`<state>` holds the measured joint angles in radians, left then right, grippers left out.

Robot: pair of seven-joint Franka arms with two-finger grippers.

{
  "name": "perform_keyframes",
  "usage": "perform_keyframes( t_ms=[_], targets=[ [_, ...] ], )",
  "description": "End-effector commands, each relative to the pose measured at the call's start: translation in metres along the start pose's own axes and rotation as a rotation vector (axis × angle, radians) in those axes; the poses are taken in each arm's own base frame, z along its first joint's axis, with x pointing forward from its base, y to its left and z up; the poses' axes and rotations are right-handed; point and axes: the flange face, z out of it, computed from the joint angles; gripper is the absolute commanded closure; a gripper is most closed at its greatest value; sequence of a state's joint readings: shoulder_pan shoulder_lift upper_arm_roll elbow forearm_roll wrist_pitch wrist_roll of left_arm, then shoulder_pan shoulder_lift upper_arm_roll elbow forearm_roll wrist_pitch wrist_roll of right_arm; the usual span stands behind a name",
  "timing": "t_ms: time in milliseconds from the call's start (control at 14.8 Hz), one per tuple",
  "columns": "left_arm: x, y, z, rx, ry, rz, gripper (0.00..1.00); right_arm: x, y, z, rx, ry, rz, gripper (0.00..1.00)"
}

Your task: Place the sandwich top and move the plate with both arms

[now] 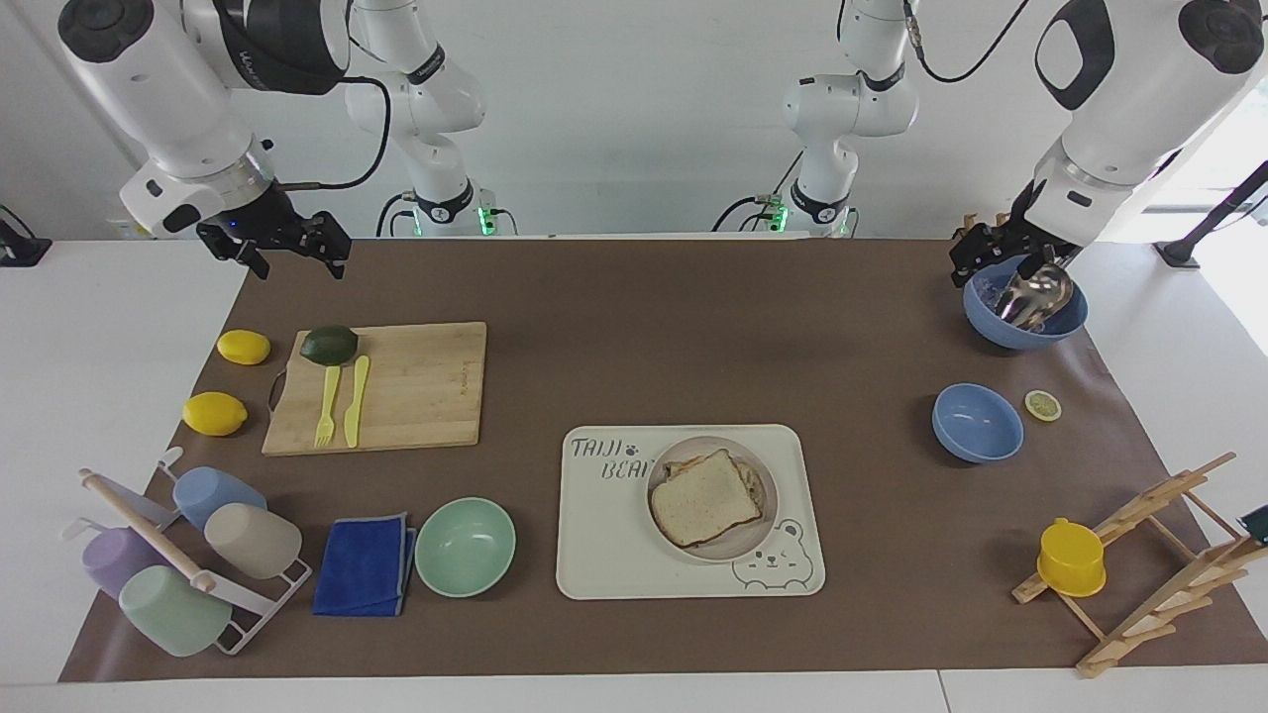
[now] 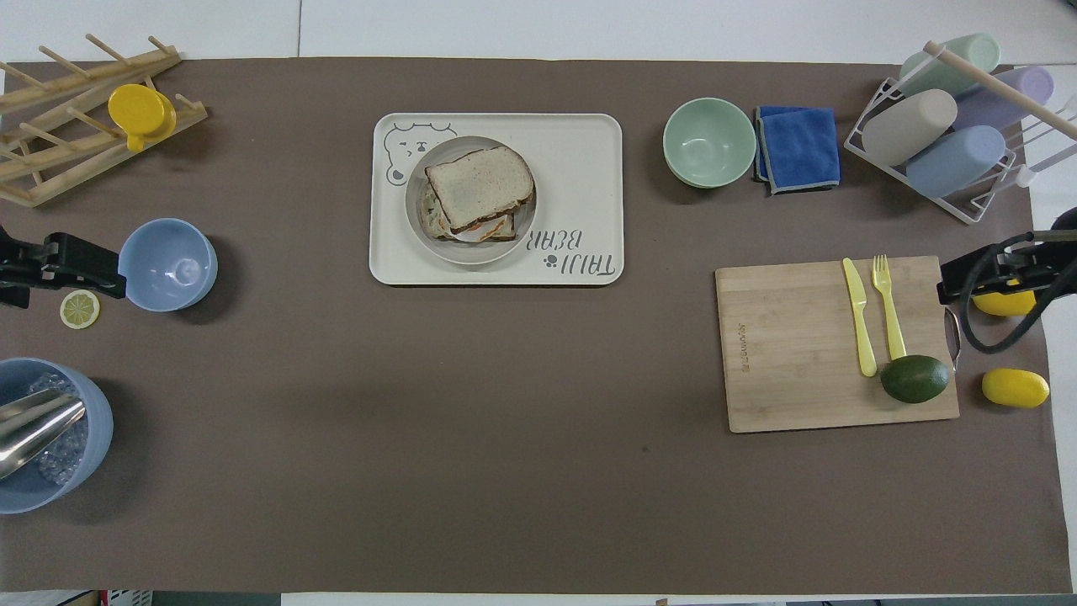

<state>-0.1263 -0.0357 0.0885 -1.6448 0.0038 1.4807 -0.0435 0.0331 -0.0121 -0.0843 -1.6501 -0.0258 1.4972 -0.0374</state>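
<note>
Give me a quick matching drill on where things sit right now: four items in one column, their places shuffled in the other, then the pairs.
Things:
1. sandwich top
2. plate
3. avocado
4. yellow cup

Places:
A. on the wooden drying rack
B. on the bear-print tray
C. on a corner of the cutting board
D. on the stacked sandwich, in the plate

Pairs: 1-D, 2-B, 3-C, 4-A
</note>
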Motion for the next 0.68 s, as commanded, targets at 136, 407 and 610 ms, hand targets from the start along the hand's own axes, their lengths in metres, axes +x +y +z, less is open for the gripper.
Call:
perform_keyframes(
  t_ms=[136, 407, 610],
  targets=[
    [0.0, -0.018, -0.007, 0.011, 0.03, 0.019, 0.0, -0.003, -0.001, -0.004, 0.023, 0.01, -0.012, 0.0],
    [0.004, -0.016, -0.023, -0.003, 0.053, 0.018, 0.0, -0.003, -0.002, -0.004, 0.023, 0.01, -0.014, 0.0],
    [0.001, -0.014, -0.023, -0.004, 0.056, 0.023, 0.0, -0.003, -0.001, -0.004, 0.023, 0.01, -0.012, 0.0]
  ],
)
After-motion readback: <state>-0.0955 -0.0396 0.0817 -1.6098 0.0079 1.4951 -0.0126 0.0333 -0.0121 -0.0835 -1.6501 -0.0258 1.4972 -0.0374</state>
